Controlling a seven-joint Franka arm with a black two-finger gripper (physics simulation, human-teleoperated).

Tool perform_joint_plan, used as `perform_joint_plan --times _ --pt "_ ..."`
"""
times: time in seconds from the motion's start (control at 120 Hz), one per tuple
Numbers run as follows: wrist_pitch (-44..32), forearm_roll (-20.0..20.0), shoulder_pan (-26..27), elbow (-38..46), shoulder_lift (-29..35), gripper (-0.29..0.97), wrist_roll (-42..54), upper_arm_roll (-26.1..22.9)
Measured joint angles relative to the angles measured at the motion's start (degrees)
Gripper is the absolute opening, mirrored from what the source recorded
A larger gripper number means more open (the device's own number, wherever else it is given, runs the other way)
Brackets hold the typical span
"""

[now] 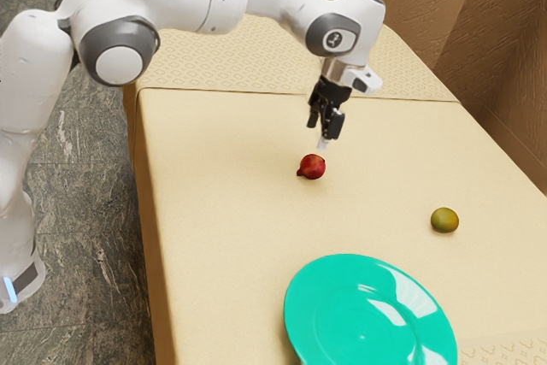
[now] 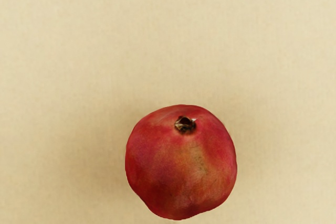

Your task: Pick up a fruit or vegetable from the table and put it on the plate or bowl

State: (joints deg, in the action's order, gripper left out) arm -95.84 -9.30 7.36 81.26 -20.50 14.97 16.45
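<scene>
Teal plate (image 1: 369, 314) at the bench's (image 1: 214, 211) near edge; pomegranate (image 1: 312, 166) mid-bench, just under the fingers (image 1: 332, 124), spread or pressed together, I cannot tell.

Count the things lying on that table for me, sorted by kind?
Fruit: 2 (red fruit, green fruit)
Plate: 1
Total: 3
</scene>
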Motion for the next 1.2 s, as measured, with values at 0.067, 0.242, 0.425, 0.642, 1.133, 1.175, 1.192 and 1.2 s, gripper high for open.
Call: perform_joint_plan --times 0.067,0.242,0.425,0.642,1.133,1.175,1.192,1.2 --pt "-0.33 -0.58 0.15 0.02 -0.26 0.68 0.78 -0.01" --pt "-0.83 -1.60 0.16 0.34 -1.48 0.68 2.58 -0.02" --pt "-1.04 -2.48 0.31 1.07 -2.10 0.68 4.15 -0.05" --pt "-1.20 -3.84 0.54 2.79 -3.11 0.68 5.46 -0.10" --pt "-1.93 -6.34 0.11 2.60 -6.52 0.46 7.05 0.04" --pt "-1.96 -6.41 0.06 2.53 -6.48 0.40 7.11 0.11" --pt "-1.98 -6.43 0.05 2.50 -6.47 0.38 7.13 0.12" --pt "-1.99 -6.43 0.04 2.47 -6.46 0.37 7.14 0.12"
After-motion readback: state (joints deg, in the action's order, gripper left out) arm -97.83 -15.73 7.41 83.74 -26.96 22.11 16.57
